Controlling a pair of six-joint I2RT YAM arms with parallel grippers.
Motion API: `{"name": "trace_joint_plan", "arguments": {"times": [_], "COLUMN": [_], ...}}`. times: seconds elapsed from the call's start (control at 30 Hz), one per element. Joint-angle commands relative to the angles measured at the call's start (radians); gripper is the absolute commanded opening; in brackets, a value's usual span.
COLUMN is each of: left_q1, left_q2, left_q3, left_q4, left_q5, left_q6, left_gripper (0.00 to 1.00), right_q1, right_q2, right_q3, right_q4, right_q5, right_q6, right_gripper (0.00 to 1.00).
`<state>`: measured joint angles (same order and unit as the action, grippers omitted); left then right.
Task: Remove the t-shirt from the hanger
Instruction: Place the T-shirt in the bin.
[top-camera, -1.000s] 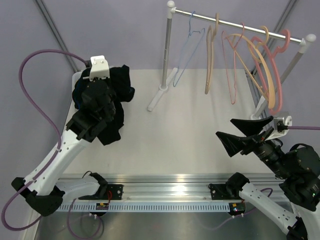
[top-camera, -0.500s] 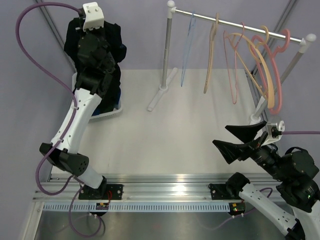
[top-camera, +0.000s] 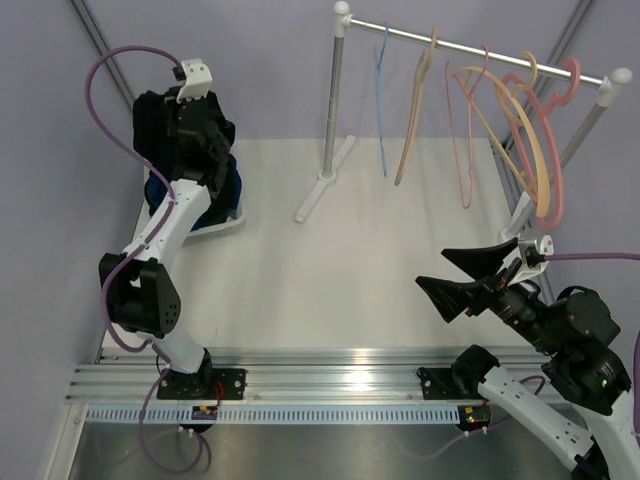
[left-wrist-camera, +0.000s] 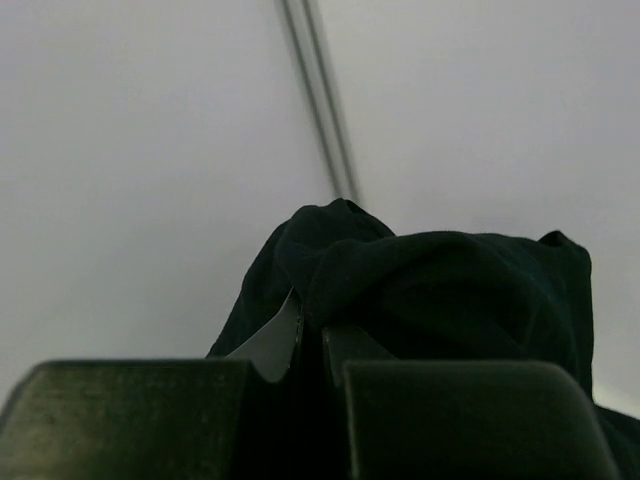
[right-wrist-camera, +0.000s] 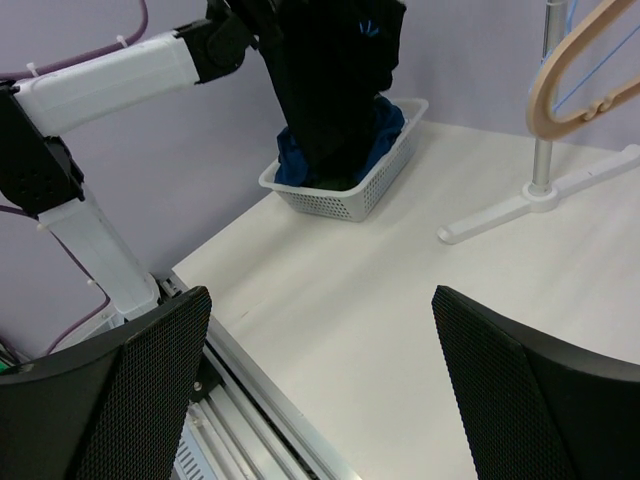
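Note:
The black t-shirt (top-camera: 152, 125) hangs bunched from my left gripper (top-camera: 192, 122), high at the far left over a white basket (top-camera: 222, 224). It is on no hanger. In the left wrist view the left gripper (left-wrist-camera: 311, 335) is shut, with black t-shirt (left-wrist-camera: 440, 290) cloth pinched between its jaws. The right wrist view shows the t-shirt (right-wrist-camera: 335, 80) dangling into the basket (right-wrist-camera: 350, 200). A thin blue hanger (top-camera: 383, 100) and several others hang bare on the rail. My right gripper (top-camera: 468, 276) hovers open and empty at the near right, seen as the right gripper (right-wrist-camera: 320, 292) above bare table.
The clothes rack (top-camera: 335, 100) stands at the back, its foot (top-camera: 318, 195) on the table, with a beige hanger (top-camera: 412, 120) and pink hangers (top-camera: 465, 130). Blue cloth (right-wrist-camera: 388, 128) lies in the basket. A metal rail (top-camera: 330, 380) runs along the near edge.
My left arm has swung back and slightly left, keeping the t-shirt over the basket. The blue and beige hangers swing. My right gripper has drifted slightly left.

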<state>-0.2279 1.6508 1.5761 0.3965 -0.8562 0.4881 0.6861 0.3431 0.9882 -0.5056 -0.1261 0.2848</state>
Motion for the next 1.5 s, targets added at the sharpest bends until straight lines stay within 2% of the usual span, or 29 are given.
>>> {"name": "trace_joint_plan", "arguments": {"times": [0.0, 0.03, 0.1, 0.2, 0.33, 0.47, 0.63, 0.67, 0.83, 0.97, 1.03, 1.2, 1.33, 1.47], "left_q1": [0.068, 0.108, 0.160, 0.182, 0.200, 0.208, 0.213, 0.214, 0.228, 0.303, 0.311, 0.311, 0.311, 0.311], "left_q2": [-0.026, -0.014, 0.038, 0.102, 0.205, 0.346, 0.431, 0.457, 0.532, 0.606, 0.641, 0.650, 0.688, 0.675], "left_q3": [-0.147, -0.157, -0.175, -0.218, -0.200, -0.082, 0.034, 0.054, 0.157, 0.226, 0.277, 0.291, 0.329, 0.305], "left_q4": [0.067, -0.046, -0.167, -0.179, -0.249, -0.462, -0.567, -0.611, -0.721, -0.806, -0.856, -0.896, -0.972, -0.975], "left_q5": [-0.087, -0.069, -0.020, 0.022, 0.136, 0.345, 0.514, 0.599, 0.745, 0.874, 0.879, 0.864, 0.796, 0.787], "left_q6": [-0.122, -0.175, -0.302, -0.327, -0.328, -0.353, -0.355, -0.347, -0.374, -0.437, -0.447, -0.459, -0.470, -0.474], "left_gripper": [0.00, 0.00, 0.00, 0.00, 0.00, 0.00, 0.00, 0.00, 0.00, 0.00, 0.00, 0.00, 0.00, 0.00], "right_q1": [-0.002, -0.002, -0.002, -0.002, -0.002, -0.002, -0.002, -0.002, -0.002, -0.002, -0.002, -0.002, -0.002, -0.002], "right_q2": [0.002, 0.002, 0.007, 0.022, 0.040, 0.033, 0.031, 0.030, 0.007, 0.002, 0.007, 0.001, -0.007, -0.013], "right_q3": [-0.005, -0.006, -0.014, -0.014, -0.008, -0.017, -0.016, -0.016, -0.017, -0.017, -0.019, -0.020, -0.020, -0.020], "right_q4": [0.041, 0.044, 0.053, 0.059, 0.065, 0.073, 0.065, 0.064, 0.059, 0.058, 0.058, 0.056, 0.055, 0.050], "right_q5": [-0.030, -0.032, -0.035, -0.041, -0.056, -0.060, -0.058, -0.061, -0.058, -0.056, -0.056, -0.066, -0.060, -0.052], "right_q6": [0.008, 0.008, 0.016, 0.017, 0.027, 0.030, 0.025, 0.025, 0.022, 0.021, 0.022, 0.025, 0.024, 0.020], "right_gripper": [0.99, 1.00, 0.99, 0.99, 1.00, 1.00, 0.99, 1.00, 1.00, 0.99, 0.99, 1.00, 1.00, 1.00]}}
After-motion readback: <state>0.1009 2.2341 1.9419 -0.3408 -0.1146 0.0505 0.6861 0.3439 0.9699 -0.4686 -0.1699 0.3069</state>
